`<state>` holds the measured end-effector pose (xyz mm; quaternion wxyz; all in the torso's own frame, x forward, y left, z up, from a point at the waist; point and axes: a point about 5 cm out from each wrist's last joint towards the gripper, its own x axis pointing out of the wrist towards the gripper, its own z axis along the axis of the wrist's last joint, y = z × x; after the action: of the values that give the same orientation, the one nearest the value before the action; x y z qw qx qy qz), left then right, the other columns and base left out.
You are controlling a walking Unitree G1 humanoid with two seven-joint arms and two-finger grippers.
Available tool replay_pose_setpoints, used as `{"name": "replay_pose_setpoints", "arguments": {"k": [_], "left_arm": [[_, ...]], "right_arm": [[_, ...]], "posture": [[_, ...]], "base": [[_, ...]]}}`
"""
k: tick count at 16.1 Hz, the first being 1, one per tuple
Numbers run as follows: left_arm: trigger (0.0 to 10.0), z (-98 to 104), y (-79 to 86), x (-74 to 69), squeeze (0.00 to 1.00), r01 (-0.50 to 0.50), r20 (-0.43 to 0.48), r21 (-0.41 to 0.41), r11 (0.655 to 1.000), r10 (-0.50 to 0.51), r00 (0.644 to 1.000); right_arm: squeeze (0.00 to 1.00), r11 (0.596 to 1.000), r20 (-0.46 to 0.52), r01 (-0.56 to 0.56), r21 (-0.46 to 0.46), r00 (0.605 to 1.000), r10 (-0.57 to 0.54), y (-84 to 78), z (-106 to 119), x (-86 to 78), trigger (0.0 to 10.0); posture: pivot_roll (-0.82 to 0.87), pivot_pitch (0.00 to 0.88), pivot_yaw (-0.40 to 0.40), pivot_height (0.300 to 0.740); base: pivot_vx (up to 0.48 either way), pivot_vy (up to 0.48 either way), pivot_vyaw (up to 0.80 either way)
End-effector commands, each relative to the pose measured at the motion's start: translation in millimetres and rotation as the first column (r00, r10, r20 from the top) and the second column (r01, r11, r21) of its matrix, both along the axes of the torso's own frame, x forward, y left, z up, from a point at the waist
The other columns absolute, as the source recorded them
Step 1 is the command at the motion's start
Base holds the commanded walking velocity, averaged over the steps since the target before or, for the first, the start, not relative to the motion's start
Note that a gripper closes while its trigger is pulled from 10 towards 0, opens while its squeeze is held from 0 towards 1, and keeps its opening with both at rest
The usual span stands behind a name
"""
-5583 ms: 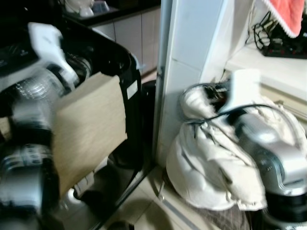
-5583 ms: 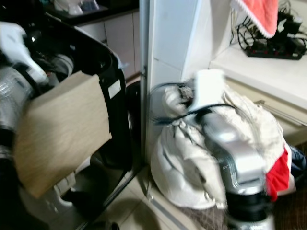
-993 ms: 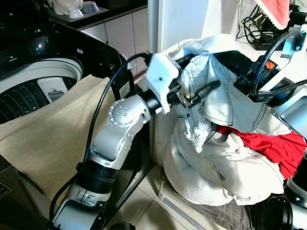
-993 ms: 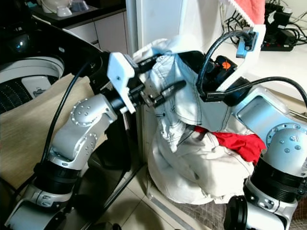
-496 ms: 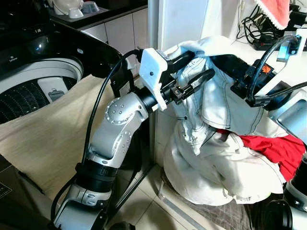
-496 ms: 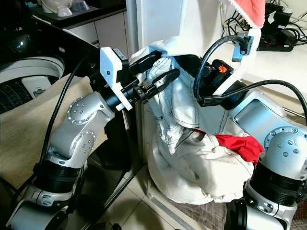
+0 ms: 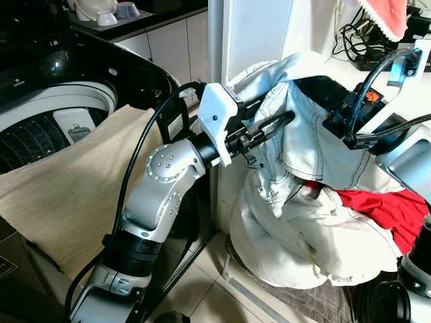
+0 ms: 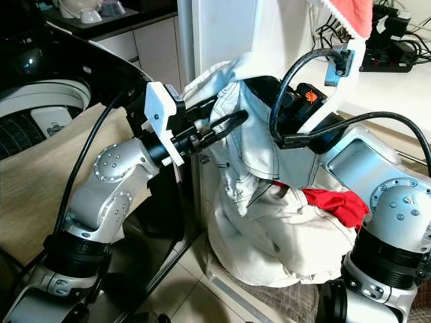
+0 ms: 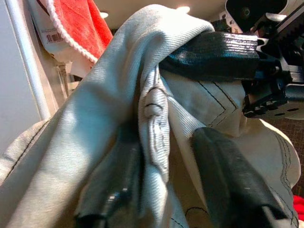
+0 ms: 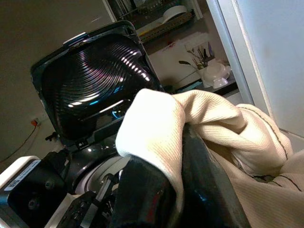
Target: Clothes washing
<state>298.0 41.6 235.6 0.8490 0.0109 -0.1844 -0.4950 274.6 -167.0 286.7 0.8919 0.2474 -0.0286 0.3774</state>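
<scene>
White garment (image 7: 303, 134) held raised above laundry pile (image 7: 316, 235), beside open washing machine (image 7: 60, 128). Pinched between right gripper (image 10: 175, 190) fingers; fold caught between left gripper (image 9: 166, 190) fingers. Beige cloth (image 7: 74, 188) draped over washer's rim. No legible writing.

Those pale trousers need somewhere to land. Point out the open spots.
Free: the washer drum, open beyond the beige cloth over its rim. Some floor tile between washer and laundry heap. Crowded: heap, red garment, both grippers on the trousers.
</scene>
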Motion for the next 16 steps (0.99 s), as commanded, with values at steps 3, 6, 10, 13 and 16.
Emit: {"name": "replay_pose_setpoints", "arguments": {"k": [3, 6, 10, 13, 16], "left_arm": [[0.0, -2, 2.1, 0.9, 0.00, 0.000, -0.009, 0.007, 1.000, 0.000, 1.000], [0.0, -1, 4.4, 2.2, 0.00, -0.003, -0.009, 0.000, 1.000, 0.003, 1.000], [0.0, -2, 6.7, 3.1, 0.00, -0.007, -0.021, 0.003, 1.000, 0.007, 1.000], [0.0, -2, 8.2, 4.3, 0.00, -0.011, -0.025, 0.006, 1.000, 0.011, 1.000], [0.0, -1, 10.5, 7.7, 0.00, -0.043, -0.031, -0.003, 0.999, 0.043, 0.999]], "right_arm": [[0.00, 0.999, 0.070, -0.035, 0.014, 0.997, 0.034, 3.3, 11, -6.0, 0.0], [0.00, 0.999, 0.068, -0.035, -0.002, 0.997, 0.035, 4.9, 10, -6.5, 0.0], [0.00, 1.000, 0.061, -0.027, -0.011, 0.998, 0.028, 4.9, 9, -6.2, 0.0], [0.00, 1.000, 0.060, -0.018, -0.012, 0.998, 0.019, 4.1, 8, -5.1, 0.0], [1.00, 1.000, 0.058, 0.011, -0.029, 0.998, -0.010, 1.9, 7, -3.0, 10.0]], "posture": [[-0.10, 0.000, 0.035, 0.740], [-0.10, 0.000, 0.038, 0.740], [-0.09, 0.000, 0.039, 0.740], [-0.09, 0.000, 0.040, 0.740], [-0.09, 0.000, 0.040, 0.740]], "base": [[0.000, 0.000, 0.00], [0.000, 0.000, 0.00], [0.000, 0.000, 0.00], [0.000, 0.000, 0.00], [0.000, 0.000, 0.00]]}}
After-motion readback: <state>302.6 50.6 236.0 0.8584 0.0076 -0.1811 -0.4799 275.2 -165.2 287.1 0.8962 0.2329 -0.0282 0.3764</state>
